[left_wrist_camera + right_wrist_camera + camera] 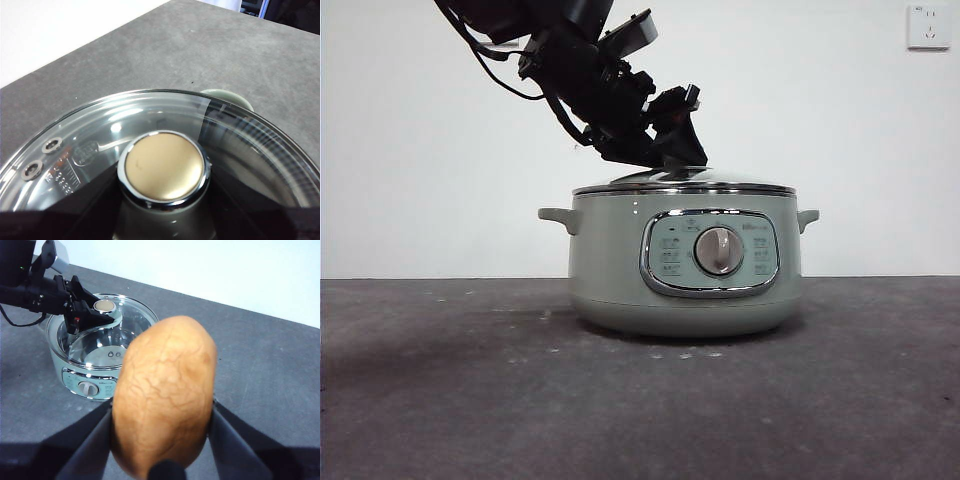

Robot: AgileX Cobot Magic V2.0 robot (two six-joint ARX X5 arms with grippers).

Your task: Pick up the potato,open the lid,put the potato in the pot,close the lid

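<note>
Left gripper [670,140]: down on the lid's knob [164,167], reaching in at a slant from upper left in the front view. Jaws either side of the knob; can't tell from the wrist view whether they've actually clamped.
Lid [685,182]: seated on the pot, directly under the left gripper. One edge looks slightly raised in the front view, not sure. Judgement: lift is about to start or barely begun.
Pot [685,270]: below the left gripper, dial panel facing the front camera, on the dark table [440,400]. Inside looks empty through the glass from the right wrist view.
Right gripper [162,440]: clamped on the potato [162,395], jaws pressing both flanks, fairly wide spread to fit it.
Right arm pose: held high and well back from the pot, looking down at it. Not seen in the front view. Judgement: parked there to leave room for the lid to come off first, then move in for the drop.
Potato location: in the right gripper, in the air, well apart from the pot.
</note>
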